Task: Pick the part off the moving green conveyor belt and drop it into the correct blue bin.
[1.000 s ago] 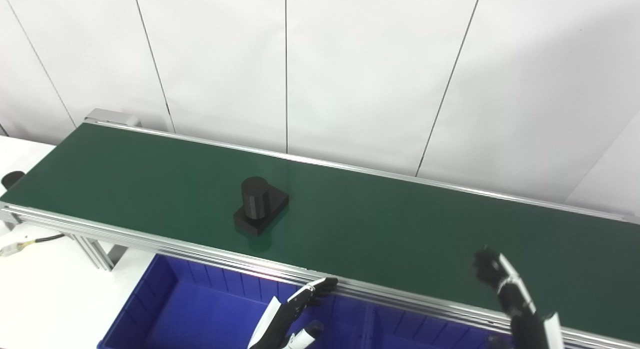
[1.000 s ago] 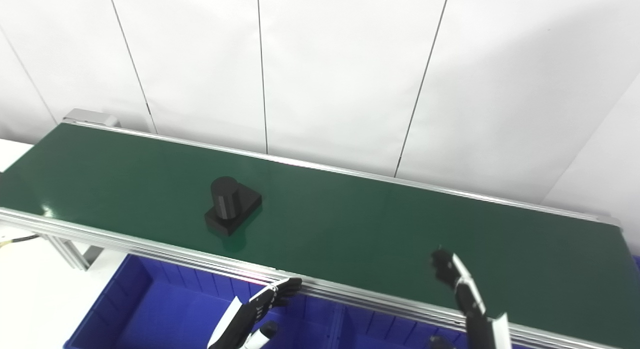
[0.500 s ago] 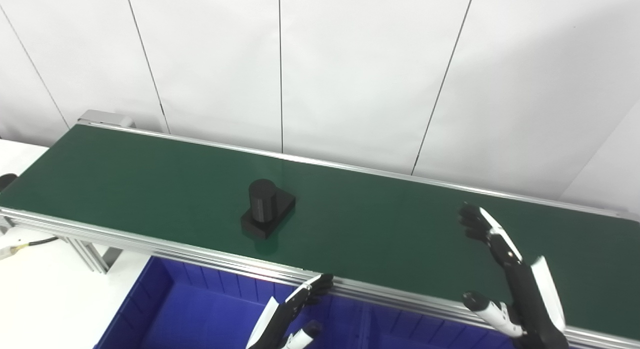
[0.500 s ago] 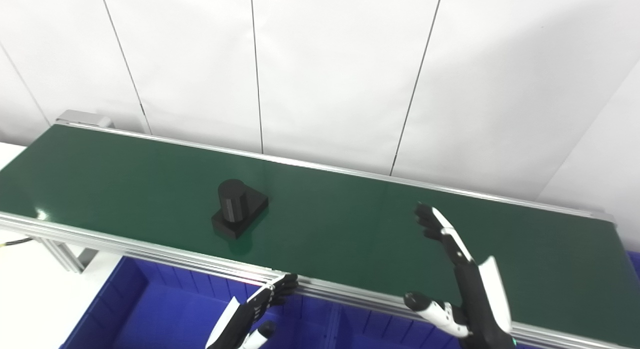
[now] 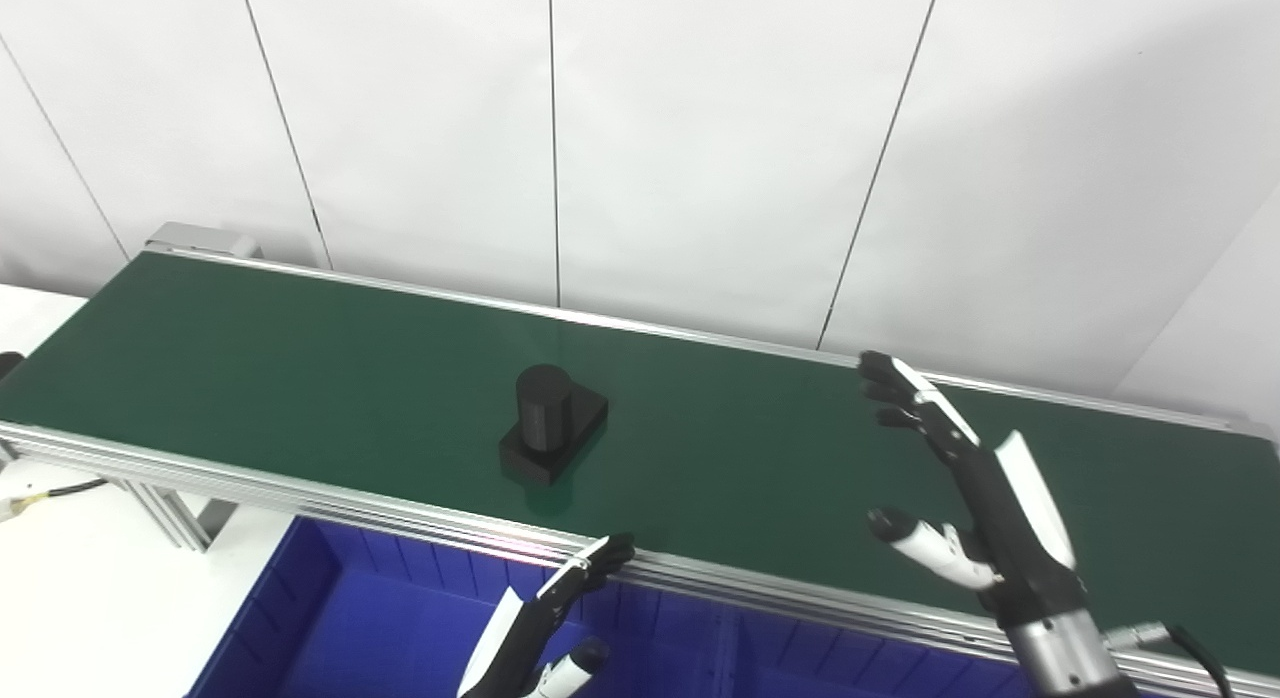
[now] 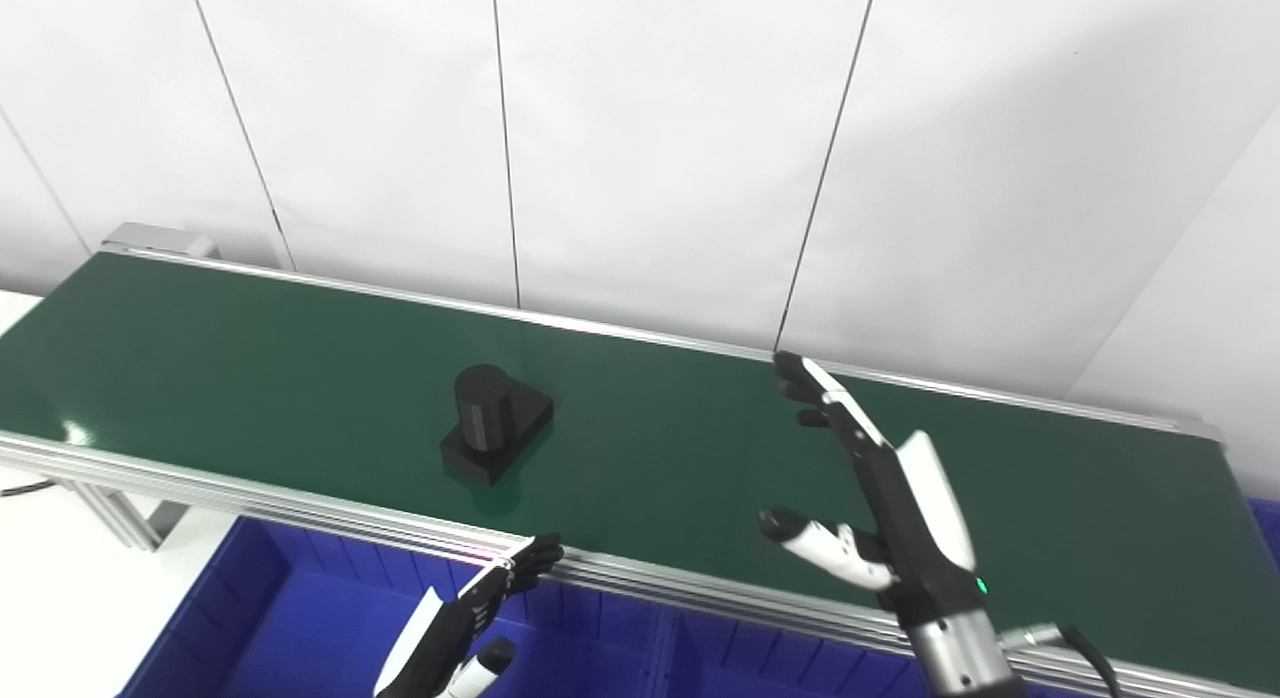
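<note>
Nothing has been picked yet: the black part [image 5: 551,423] sits on the green conveyor belt [image 5: 300,378], untouched. The right hand [image 5: 960,478] is held spread and empty over the belt, well apart from it; the left hand [image 5: 545,618] hangs empty above the blue bin [image 5: 330,618]. Grasp and drop are left.

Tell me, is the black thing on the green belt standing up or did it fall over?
Standing up. The black part sits flat on its square base on the green belt, with its round cylinder pointing upward.
</note>
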`<control>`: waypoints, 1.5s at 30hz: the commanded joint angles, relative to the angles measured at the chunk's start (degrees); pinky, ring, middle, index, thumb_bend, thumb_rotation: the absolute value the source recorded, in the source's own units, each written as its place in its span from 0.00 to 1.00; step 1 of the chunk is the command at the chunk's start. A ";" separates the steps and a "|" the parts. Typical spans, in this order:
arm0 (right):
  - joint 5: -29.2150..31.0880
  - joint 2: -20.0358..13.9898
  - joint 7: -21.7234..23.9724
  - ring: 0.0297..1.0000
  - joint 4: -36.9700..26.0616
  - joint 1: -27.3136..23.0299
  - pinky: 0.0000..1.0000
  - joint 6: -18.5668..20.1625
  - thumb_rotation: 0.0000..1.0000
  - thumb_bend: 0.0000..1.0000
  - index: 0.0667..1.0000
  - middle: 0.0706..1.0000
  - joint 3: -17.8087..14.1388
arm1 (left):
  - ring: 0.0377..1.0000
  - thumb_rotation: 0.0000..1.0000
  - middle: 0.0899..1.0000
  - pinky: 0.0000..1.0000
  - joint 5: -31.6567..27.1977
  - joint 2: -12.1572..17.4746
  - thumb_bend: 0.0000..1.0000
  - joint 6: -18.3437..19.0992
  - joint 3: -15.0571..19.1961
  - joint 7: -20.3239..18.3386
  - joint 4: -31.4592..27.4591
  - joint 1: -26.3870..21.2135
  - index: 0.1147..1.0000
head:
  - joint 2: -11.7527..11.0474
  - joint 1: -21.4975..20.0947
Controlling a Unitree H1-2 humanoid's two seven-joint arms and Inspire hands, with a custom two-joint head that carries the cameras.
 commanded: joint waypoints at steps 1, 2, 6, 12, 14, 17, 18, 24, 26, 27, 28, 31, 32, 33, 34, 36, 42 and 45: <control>0.50 0.47 0.53 0.84 -0.31 -2.56 0.76 0.86 0.89 0.78 0.90 0.88 0.23 | 0.87 1.00 0.87 0.85 -0.62 0.35 0.76 -0.93 0.06 -0.29 -1.87 0.72 0.86 | -0.04 0.00; 0.38 0.58 0.68 0.84 0.19 -3.00 0.75 0.89 0.89 0.78 0.90 0.88 0.35 | 0.87 1.00 0.87 0.85 -0.65 0.29 0.76 -0.98 0.09 -0.27 -1.85 0.96 0.86 | -0.05 0.02; -1.18 1.30 0.95 0.84 2.24 -4.91 0.76 1.82 0.91 0.79 0.90 0.88 1.23 | 0.87 1.00 0.87 0.85 -0.13 -0.49 0.78 -0.15 0.04 -0.04 -1.14 1.03 0.86 | 0.01 0.36; -4.28 2.46 0.80 0.85 6.11 -8.31 0.79 2.74 0.92 0.80 0.91 0.87 3.44 | 0.86 1.00 0.86 0.84 0.50 -2.61 0.74 0.21 0.44 1.39 -0.27 1.23 0.86 | 0.00 0.69; -5.27 2.87 0.54 0.85 7.57 -9.24 0.79 2.51 0.92 0.80 0.91 0.87 3.96 | 0.86 1.00 0.85 0.84 0.46 -3.15 0.75 -0.03 0.59 1.54 0.35 1.32 0.86 | 0.01 0.81; -5.99 4.16 0.11 0.85 9.28 -10.21 0.77 2.51 0.90 0.79 0.91 0.88 4.50 | 0.85 1.00 0.84 0.86 0.66 -3.76 0.76 -0.18 0.75 1.63 0.88 1.73 0.85 | 0.07 1.02; -6.19 4.56 -0.01 0.85 9.73 -10.48 0.77 2.46 0.89 0.79 0.91 0.89 4.67 | 0.85 1.00 0.84 0.87 0.57 -3.84 0.76 -0.18 0.76 1.54 1.04 1.78 0.85 | 0.05 1.03; -9.59 6.43 -1.39 0.82 14.89 -13.30 0.75 1.48 0.87 0.80 0.91 0.87 6.47 | 0.86 1.00 0.84 0.89 0.26 -3.81 0.78 -1.12 0.83 1.35 2.58 1.52 0.86 | -0.16 0.60; -10.51 7.12 -1.63 0.84 17.41 -14.74 0.77 1.82 0.84 0.83 0.92 0.89 7.03 | 0.86 1.00 0.85 0.89 -0.16 -4.01 0.77 -1.64 0.83 1.40 3.14 1.30 0.86 | -0.19 0.51; -10.79 7.32 -1.68 0.85 18.16 -15.16 0.77 1.95 0.84 0.84 0.92 0.89 7.16 | 0.86 1.00 0.85 0.89 -0.16 -4.10 0.77 -1.81 0.84 1.45 3.32 1.22 0.85 | -0.18 0.51; -11.32 7.53 -1.75 0.85 19.00 -15.71 0.78 2.19 0.83 0.84 0.92 0.89 7.37 | 0.86 1.00 0.84 0.89 -0.27 -4.30 0.77 -2.01 0.88 1.63 3.55 1.18 0.85 | -0.34 0.49; -12.46 8.55 -2.38 0.85 22.27 -17.91 0.77 2.41 0.78 0.85 0.92 0.89 7.94 | 0.86 1.00 0.84 0.88 -0.59 -4.96 0.79 -1.86 1.07 1.87 3.23 1.73 0.85 | -0.29 0.42; -12.70 8.88 -2.71 0.85 23.54 -18.72 0.77 2.30 0.77 0.86 0.92 0.89 8.07 | 0.86 1.00 0.84 0.89 -0.76 -5.13 0.79 -1.66 1.07 1.81 2.97 1.95 0.84 | -0.17 0.48; -12.85 9.07 -2.96 0.84 24.35 -19.22 0.76 2.19 0.75 0.86 0.91 0.88 8.15 | 0.87 1.00 0.84 0.91 -0.88 -5.23 0.80 -1.53 1.06 1.77 2.83 2.07 0.84 | -0.17 0.48; -13.03 9.34 -3.25 0.83 25.74 -20.11 0.75 1.97 0.74 0.87 0.91 0.88 8.28 | 0.87 1.00 0.84 0.91 -0.91 -5.35 0.80 -1.82 1.03 1.92 2.91 2.17 0.84 | -0.06 0.69; -13.27 9.78 -3.65 0.83 28.17 -21.68 0.74 1.70 0.71 0.89 0.91 0.88 8.51 | 0.87 1.00 0.84 0.90 -1.08 -5.52 0.79 -2.17 0.87 1.89 2.82 2.38 0.85 | -0.04 0.86; -14.20 11.13 -3.64 0.85 34.58 -25.94 0.74 2.59 0.63 0.92 0.91 0.90 9.61 | 0.88 1.00 0.85 0.89 -2.34 -5.36 0.78 -2.70 -0.16 1.66 3.20 2.31 0.84 | -0.21 1.14; -15.04 12.19 -4.45 0.84 38.43 -27.95 0.73 2.84 0.61 0.94 0.91 0.89 10.35 | 0.86 1.00 0.85 0.86 -1.37 -5.16 0.76 -2.75 -0.73 2.47 3.06 2.22 0.83 | -0.14 1.22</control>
